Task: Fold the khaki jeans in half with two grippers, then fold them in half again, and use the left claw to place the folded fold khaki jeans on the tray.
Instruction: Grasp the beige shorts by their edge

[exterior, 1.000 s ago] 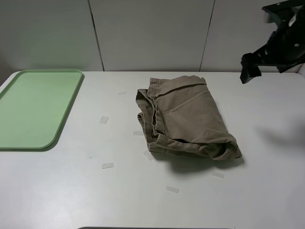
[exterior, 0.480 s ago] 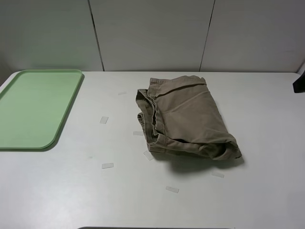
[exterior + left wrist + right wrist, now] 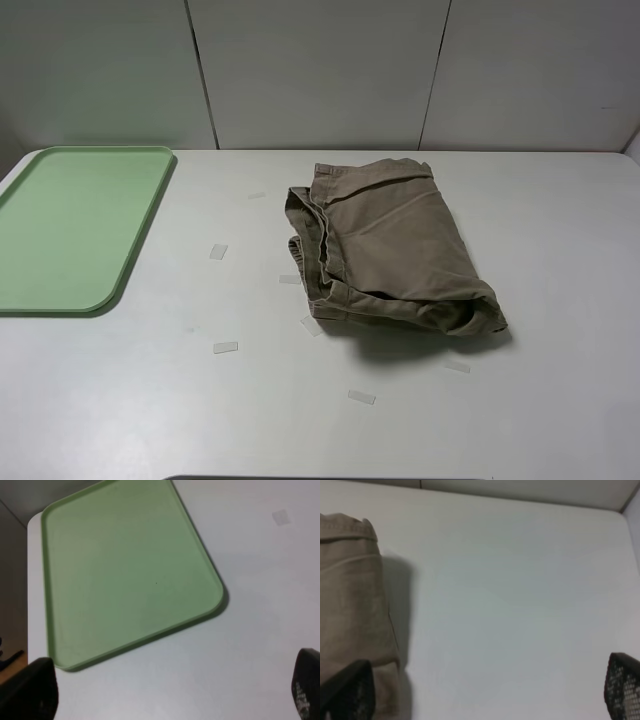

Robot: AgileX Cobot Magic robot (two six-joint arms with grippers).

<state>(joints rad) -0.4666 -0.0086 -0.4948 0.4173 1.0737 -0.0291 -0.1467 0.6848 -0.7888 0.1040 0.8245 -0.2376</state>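
Folded khaki jeans (image 3: 390,250) await the carry to the tray (image 3: 70,230).
Folding looks done: a thick, rumpled bundle centred on the table (image 3: 120,420), well apart from the green tray. The left gripper (image 3: 167,695) and right gripper (image 3: 484,692) gape wide, holding nothing; next the left must reach over and pinch every layer.

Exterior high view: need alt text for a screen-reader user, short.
Folded khaki shorts lie in a rumpled bundle on a white table, slightly right of centre. A pale green tray sits at the table's left edge, apart from the shorts, and small clear tape pieces dot the surface between and in front of them.
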